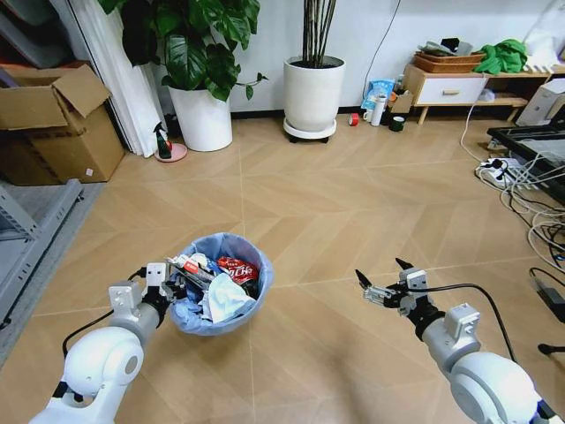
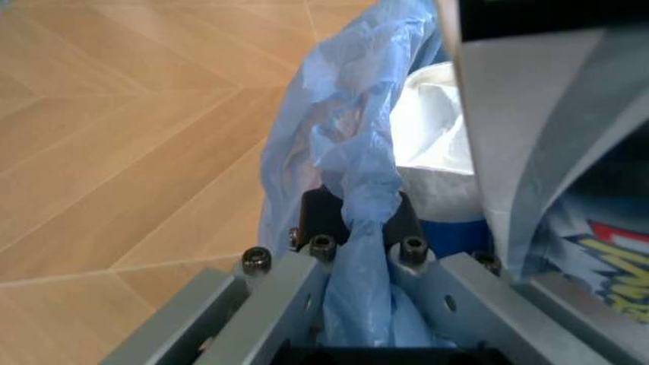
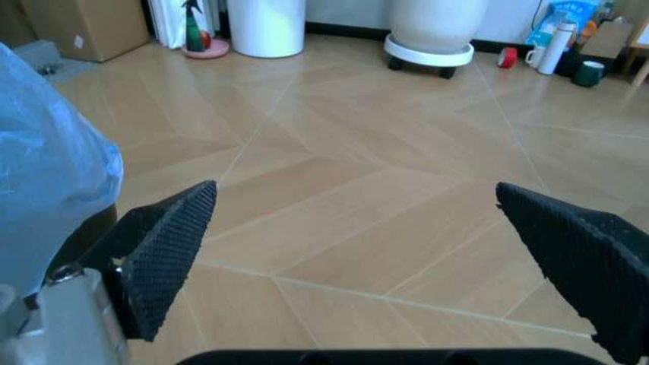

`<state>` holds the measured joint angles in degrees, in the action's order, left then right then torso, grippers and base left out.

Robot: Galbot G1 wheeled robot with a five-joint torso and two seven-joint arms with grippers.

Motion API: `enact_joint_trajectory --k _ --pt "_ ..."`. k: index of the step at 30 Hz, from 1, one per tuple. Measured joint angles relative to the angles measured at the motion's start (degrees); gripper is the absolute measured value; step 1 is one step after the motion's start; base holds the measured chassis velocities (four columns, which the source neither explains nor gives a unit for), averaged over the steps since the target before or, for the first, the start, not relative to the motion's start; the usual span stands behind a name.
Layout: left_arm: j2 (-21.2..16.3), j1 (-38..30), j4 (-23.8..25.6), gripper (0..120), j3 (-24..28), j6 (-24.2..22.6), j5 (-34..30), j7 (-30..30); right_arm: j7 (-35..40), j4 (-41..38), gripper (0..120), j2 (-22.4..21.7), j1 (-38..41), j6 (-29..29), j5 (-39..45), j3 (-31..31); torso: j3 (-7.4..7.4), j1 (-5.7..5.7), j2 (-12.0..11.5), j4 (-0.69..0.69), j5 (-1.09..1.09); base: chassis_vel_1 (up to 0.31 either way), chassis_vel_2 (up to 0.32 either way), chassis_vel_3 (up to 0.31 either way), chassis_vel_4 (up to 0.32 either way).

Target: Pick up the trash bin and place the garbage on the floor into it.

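The left gripper (image 1: 168, 284) is clamped on the blue-bagged rim of the trash bin (image 1: 222, 283), held above the floor (image 1: 353, 194) with the garbage (image 1: 221, 276) heaped inside. The right gripper (image 1: 381, 281) hovers nearby, its 2 fingers apart and empty. With no litter visible on the boards, the sound course appears to be keeping the bin level so the pile stays put.

I see the trash bin (image 1: 222, 287), blue-lined, upright, above the floor (image 1: 353, 203), holding the garbage (image 1: 221, 278): crumpled paper, red wrapper.
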<state>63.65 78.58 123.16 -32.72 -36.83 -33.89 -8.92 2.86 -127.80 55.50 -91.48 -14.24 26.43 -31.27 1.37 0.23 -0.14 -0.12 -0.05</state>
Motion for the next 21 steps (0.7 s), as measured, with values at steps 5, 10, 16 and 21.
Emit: enact_joint_trajectory --k 5,10,16,21 --pt "0.0 0.7 0.6 0 -0.4 0.0 0.0 0.2 -0.1 -0.4 100 0.2 -0.7 0.0 -0.4 0.0 0.0 0.0 0.0 -0.01 -0.01 0.096 -0.087 -0.099 0.081" --pt "-0.1 0.9 0.9 0 -0.5 0.0 0.1 0.2 -0.1 -0.6 100 0.3 -0.7 0.0 -0.5 0.0 0.0 0.0 0.0 0.0 0.0 0.093 -0.098 -0.102 0.102" --pt "-0.3 0.9 0.9 0 -0.5 -0.2 -0.5 0.2 -0.1 -0.7 100 0.4 -0.8 0.2 -0.5 0.0 0.0 0.0 0.0 -0.01 -0.01 0.096 -0.111 -0.087 0.094" --pt "-0.3 1.0 1.0 0 -0.5 -0.6 -1.1 0.2 -0.1 -0.8 100 0.6 -1.1 0.3 -0.5 0.0 0.0 0.0 0.0 -0.01 -0.02 0.071 -0.059 -0.058 0.061"
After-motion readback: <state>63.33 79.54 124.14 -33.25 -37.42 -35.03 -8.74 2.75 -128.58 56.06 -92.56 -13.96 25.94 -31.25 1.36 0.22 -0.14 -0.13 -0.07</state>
